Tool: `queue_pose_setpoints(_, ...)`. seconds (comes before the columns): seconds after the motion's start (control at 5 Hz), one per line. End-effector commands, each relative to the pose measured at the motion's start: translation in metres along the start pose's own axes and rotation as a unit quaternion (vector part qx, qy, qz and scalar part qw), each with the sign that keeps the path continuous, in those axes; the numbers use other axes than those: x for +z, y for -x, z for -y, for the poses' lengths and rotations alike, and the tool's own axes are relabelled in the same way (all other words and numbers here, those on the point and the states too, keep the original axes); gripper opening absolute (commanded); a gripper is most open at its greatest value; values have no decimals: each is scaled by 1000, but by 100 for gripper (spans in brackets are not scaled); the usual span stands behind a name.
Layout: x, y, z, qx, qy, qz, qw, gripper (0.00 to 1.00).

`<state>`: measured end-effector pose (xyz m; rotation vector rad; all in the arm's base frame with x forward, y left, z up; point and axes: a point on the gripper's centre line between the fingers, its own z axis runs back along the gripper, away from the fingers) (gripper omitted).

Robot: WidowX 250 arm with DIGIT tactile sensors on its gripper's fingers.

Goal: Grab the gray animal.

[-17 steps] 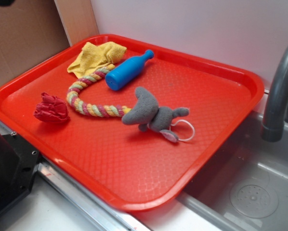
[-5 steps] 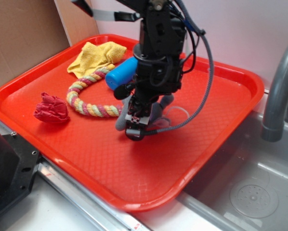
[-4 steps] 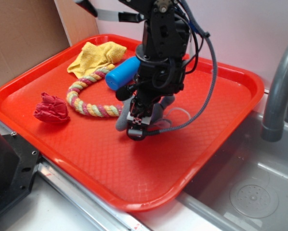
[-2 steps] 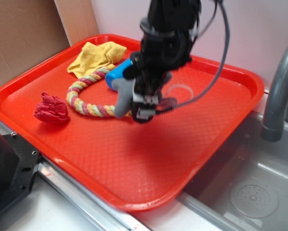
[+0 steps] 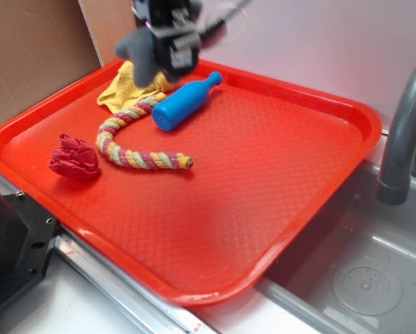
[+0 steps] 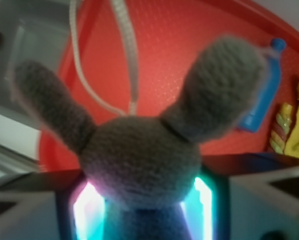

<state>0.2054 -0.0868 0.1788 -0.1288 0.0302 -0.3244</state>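
The gray animal [image 5: 140, 54] hangs in the air above the tray's far left corner, blurred by motion, with my gripper [image 5: 168, 43] shut on it. In the wrist view the gray animal [image 6: 139, 155] fills the middle, its plush body pinched between my two glowing fingers [image 6: 92, 210]. Two gray limbs stick up and a thin white cord loop [image 6: 123, 60] dangles beyond them. My gripper [image 6: 145, 212] sits at the bottom of that view, high over the red tray [image 6: 179, 65].
On the red tray [image 5: 319, 174] lie a blue bottle [image 5: 184, 103], a yellow cloth [image 5: 128, 87], a braided multicolour rope [image 5: 128, 149] and a small red cloth lump [image 5: 74, 157]. A gray faucet [image 5: 406, 132] and a sink [image 5: 361, 278] are at the right. A cardboard wall stands at the left.
My gripper closed on the gray animal on the tray, then lifted it up and carried it toward the far left corner. The spot beside the rope's end is now bare.
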Motion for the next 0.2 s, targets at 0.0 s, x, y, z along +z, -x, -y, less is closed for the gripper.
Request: queue_pose_setpoints(0.0,45,15,2,23,-15,67,997,0)
